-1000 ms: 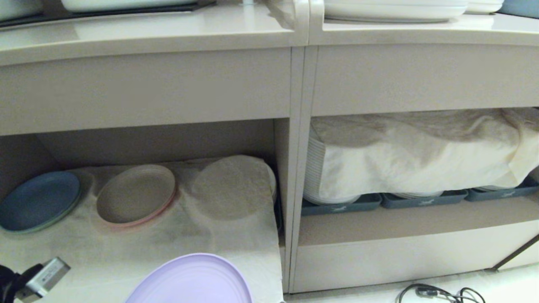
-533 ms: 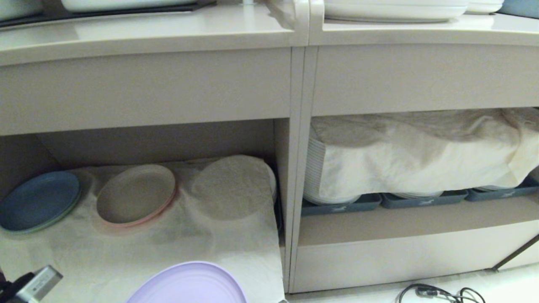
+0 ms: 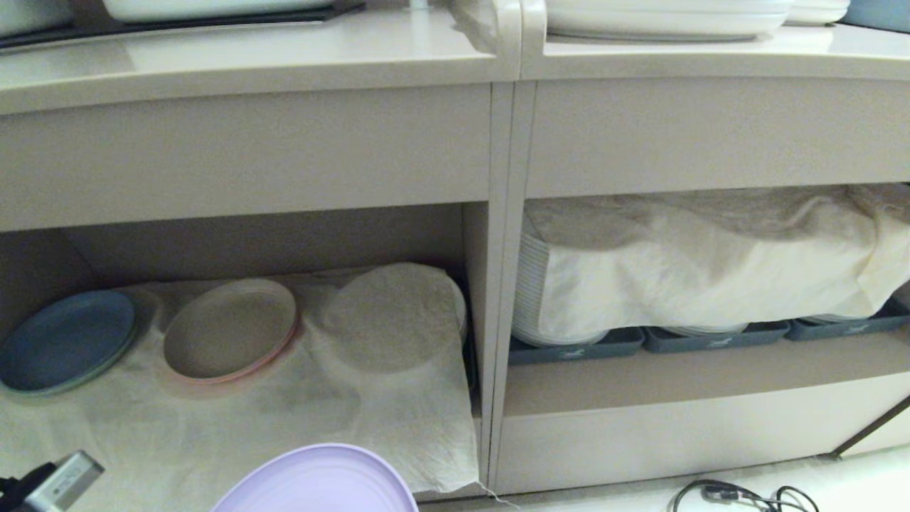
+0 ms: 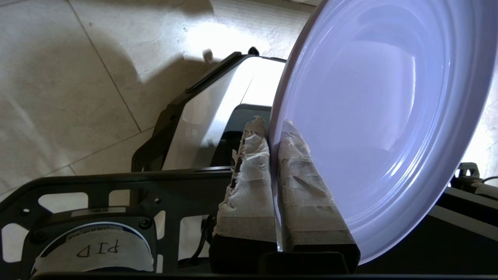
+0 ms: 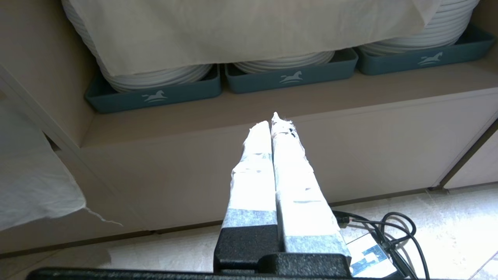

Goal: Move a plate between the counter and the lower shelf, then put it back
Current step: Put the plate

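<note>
Presently, on my screens, largest to smallest:

- Counter (image 3: 249, 53): beige worktop along the top of the head view, well above the plate; only its front edge and a strip of surface show.
- Lower shelf (image 3: 43, 263): open compartment under that counter, draped in wrinkled white cloth (image 3: 284, 419). A blue plate (image 3: 64, 341) and a pink-rimmed beige plate (image 3: 227, 327) rest on the cloth, side by side.
- Plate (image 4: 381, 116): lilac, round, low raised rim. It is held clear of the shelf, in front of its cloth-covered lip, over the floor. I judge it light and stiff, likely plastic with a smooth face, so prone to slipping or pivoting in an edge grip. The rim is the only practical hold; I would keep the pinch there and keep the plate level when setting it down.
- Left gripper (image 4: 274, 155): tape-wrapped fingers (image 4: 249, 179) clamped on the plate's rim, one on each face.
- Right gripper (image 5: 272, 128): fingers together, holding nothing, parked before the neighbouring compartment of grey-blue trays (image 5: 155, 95).
</note>
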Controlling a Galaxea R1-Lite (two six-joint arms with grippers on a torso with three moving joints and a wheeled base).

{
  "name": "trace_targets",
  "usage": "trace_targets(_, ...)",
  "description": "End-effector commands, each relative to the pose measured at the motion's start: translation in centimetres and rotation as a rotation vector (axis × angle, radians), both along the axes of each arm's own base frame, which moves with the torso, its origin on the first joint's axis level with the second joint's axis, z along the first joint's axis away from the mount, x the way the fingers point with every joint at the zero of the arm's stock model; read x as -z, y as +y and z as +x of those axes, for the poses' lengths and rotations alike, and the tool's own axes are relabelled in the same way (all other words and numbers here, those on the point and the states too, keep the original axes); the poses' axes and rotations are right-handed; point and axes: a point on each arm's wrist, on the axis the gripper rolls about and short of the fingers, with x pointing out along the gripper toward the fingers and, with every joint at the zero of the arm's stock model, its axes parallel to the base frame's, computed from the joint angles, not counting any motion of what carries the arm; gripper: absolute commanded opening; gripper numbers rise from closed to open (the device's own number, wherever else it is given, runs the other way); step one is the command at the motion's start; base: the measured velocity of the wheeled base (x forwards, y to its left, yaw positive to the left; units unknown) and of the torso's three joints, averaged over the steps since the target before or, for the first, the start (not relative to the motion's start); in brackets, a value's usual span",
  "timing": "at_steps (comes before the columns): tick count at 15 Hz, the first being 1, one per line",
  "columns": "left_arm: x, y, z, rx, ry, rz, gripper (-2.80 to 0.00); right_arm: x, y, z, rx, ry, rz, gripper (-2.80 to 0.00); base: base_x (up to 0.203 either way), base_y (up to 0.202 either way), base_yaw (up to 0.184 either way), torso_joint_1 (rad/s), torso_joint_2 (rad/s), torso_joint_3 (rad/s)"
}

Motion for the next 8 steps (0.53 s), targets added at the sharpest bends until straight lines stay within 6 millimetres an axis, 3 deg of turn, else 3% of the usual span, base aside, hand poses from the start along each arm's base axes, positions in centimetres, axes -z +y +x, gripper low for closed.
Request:
trace_targets(1, 0.0, 0.0, 0.0, -0.003, 0.003, -0.002, -2.8, -0.04, 0.0, -0.01, 0.0, -0.002, 0.0, -2.8, 0.0, 0.0, 0.0, 0.075, -0.25, -0.202)
trace_targets(4, 0.04, 0.01, -0.02, -0.004, 0.005, -0.003, -2.8, -0.01, 0.0, 0.0, 0.001, -0.001, 0.0, -2.8, 0.0, 0.0, 0.0, 0.068, -0.23, -0.272)
trace_targets(8, 0.0, 0.0, 0.0, -0.004, 0.003, -0.003, -2.8, 0.0, 0.0, 0.0, 0.001, -0.001, 0.0, -2.8, 0.0, 0.0, 0.0, 0.168, -0.53, -0.284)
